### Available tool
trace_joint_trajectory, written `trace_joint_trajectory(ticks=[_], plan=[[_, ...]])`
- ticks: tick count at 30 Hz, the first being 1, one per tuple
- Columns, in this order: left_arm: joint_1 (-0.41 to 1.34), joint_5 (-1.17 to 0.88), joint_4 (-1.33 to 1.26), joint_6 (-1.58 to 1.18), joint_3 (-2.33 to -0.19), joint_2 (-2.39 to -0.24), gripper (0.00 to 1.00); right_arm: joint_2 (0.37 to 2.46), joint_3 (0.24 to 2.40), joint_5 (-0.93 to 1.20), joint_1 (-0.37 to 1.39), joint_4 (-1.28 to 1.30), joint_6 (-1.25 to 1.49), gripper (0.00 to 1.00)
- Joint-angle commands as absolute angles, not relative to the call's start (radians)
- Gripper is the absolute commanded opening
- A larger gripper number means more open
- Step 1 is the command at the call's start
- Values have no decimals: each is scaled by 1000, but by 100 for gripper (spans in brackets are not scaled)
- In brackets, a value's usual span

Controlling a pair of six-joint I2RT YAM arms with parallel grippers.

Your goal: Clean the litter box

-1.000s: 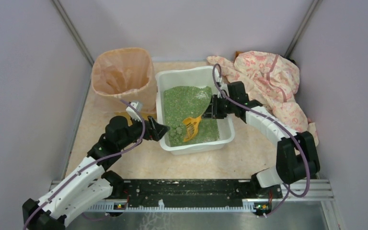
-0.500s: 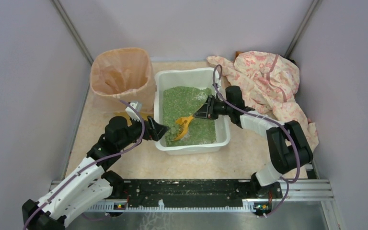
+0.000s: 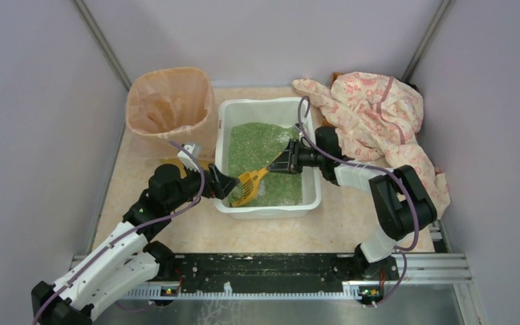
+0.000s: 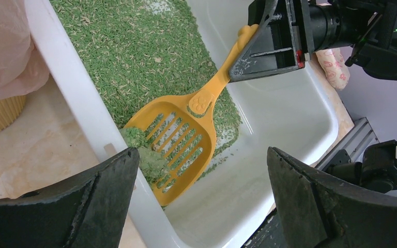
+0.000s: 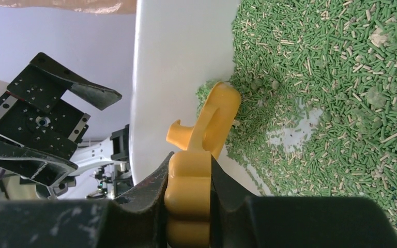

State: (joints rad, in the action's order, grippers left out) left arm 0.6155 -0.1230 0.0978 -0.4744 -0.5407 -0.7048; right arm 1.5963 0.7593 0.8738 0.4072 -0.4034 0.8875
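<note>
The litter box [image 3: 269, 103] is a white tub holding green litter [image 3: 257, 145]. My right gripper [image 3: 283, 162] reaches in from the right, shut on the handle of an orange slotted scoop [image 3: 246, 187]. In the right wrist view the handle [image 5: 214, 119] is pinched between the right gripper's [image 5: 188, 173] fingers. The scoop head [image 4: 181, 142] lies against the box's left wall [image 4: 77, 93], with a green clump [image 4: 146, 157] on its edge. My left gripper [image 4: 202, 155] is open, one finger outside that wall and one over the box's inside.
A round bin with a peach bag [image 3: 170, 108] stands just left of the box. A pink patterned cloth [image 3: 379, 112] is heaped at the back right. Booth walls close in on both sides, and a metal rail [image 3: 277, 271] runs along the near edge.
The right gripper has swept the scoop across the litter to the box's left wall, and the right elbow has folded in. The box shifted slightly left. The left arm held still.
</note>
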Motion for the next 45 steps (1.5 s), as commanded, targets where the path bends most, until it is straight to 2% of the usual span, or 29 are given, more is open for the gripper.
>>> trace_joint_trajectory(ticks=[1,11,21,28,33,38,42,45], plan=[[618,-121,92,-473,-569,-692,99,1534,795,936,384,-512,943,0],[618,-126,82,-469,-570,-696,99,1437,848,953,276,-400,905,0],[618,-120,99,-466,-577,-681,99,1448,843,953,240,-382,884,0],[618,-113,117,-462,-582,-672,99,1426,843,971,148,-360,873,0],[618,-121,109,-466,-589,-679,99,1397,813,1007,51,-430,925,0],[617,-125,105,-465,-593,-692,99,1413,793,1011,98,-494,959,0],[617,-136,118,-467,-613,-704,99,1401,780,1024,10,-509,966,0],[617,-128,122,-466,-610,-696,99,1428,768,1044,14,-605,1029,0]])
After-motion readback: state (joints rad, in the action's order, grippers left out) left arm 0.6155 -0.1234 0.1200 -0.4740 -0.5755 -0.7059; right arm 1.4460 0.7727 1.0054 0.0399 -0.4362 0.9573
